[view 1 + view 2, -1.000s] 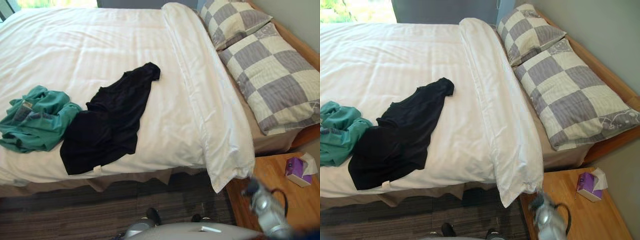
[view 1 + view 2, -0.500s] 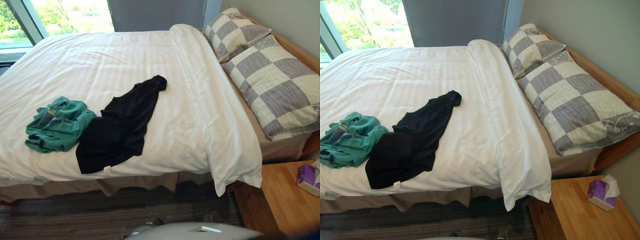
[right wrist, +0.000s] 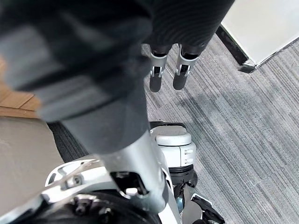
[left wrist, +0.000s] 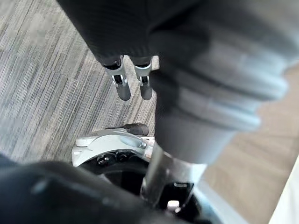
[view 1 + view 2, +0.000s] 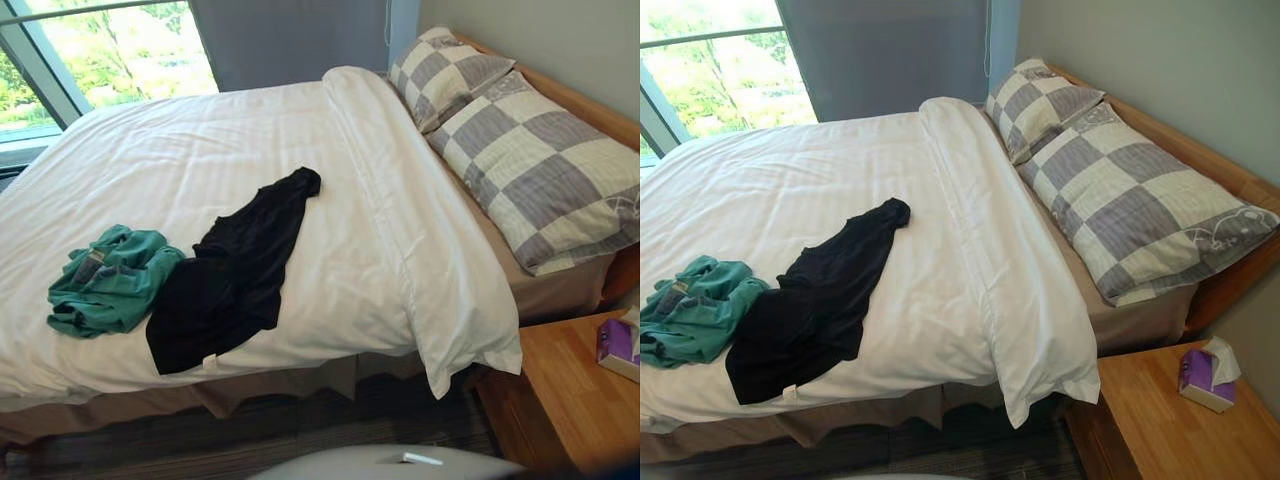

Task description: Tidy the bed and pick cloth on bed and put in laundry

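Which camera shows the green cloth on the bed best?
The left eye view: the green cloth lies whole on the bed, its edge against the black cloth. The right eye view cuts it at the picture's edge. Both wrist views face the carpet.

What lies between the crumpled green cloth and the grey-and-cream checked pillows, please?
In the left eye view: the black cloth, touching the green cloth, then the folded-back white duvet edge beside the checked pillows.
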